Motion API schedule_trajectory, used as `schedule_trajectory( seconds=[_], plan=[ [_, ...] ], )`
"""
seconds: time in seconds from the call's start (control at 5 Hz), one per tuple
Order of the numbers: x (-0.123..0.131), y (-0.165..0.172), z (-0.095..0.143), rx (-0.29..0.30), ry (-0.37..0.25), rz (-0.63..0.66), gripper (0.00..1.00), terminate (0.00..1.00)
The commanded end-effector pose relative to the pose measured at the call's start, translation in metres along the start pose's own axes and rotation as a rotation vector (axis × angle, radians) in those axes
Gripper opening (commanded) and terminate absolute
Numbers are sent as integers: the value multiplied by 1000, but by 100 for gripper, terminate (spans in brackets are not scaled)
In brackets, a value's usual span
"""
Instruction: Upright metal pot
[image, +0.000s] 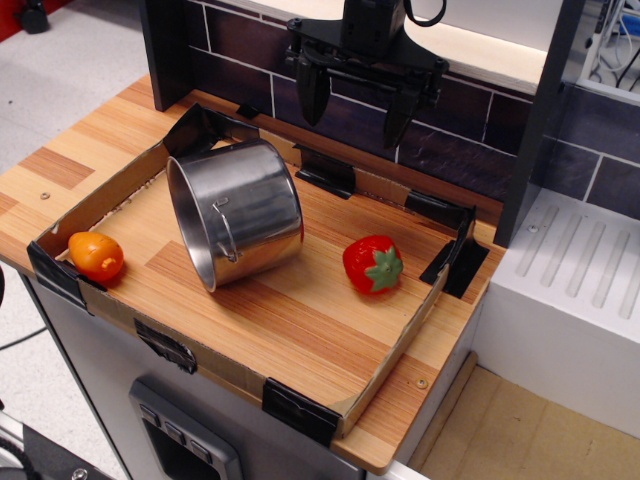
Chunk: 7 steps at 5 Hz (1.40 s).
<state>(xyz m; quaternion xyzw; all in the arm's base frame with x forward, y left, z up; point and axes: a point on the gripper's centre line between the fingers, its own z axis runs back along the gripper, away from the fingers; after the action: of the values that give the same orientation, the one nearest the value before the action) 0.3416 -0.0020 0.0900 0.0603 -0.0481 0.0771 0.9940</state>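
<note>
The shiny metal pot (237, 212) lies on its side on the wooden tabletop, left of the middle. Its open mouth faces the lower left and one small loop handle shows on its upper side. My black gripper (356, 112) hangs above and behind the pot, over the back edge of the tray area. Its two fingers (312, 92) are spread wide apart, open and empty. It does not touch the pot.
A red toy strawberry (373, 265) lies right of the pot. An orange toy fruit (96, 256) sits at the front left corner. A low cardboard rim (400, 345) with black tape corners borders the wooden surface. A dark tiled wall (470, 120) stands behind, a white sink unit (580, 270) at right.
</note>
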Motion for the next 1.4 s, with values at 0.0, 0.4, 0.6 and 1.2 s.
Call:
schedule_trajectory(
  seconds=[0.0, 0.4, 0.6, 1.2],
  plan=[
    [0, 0, 0, 0, 0, 0, 100, 0],
    [-6, 13, 68, -132, -144, -30, 100, 0],
    [-22, 24, 90, -175, -198, -68, 100, 0],
    [-73, 97, 60, -328, -292, 68, 100, 0]
  ],
)
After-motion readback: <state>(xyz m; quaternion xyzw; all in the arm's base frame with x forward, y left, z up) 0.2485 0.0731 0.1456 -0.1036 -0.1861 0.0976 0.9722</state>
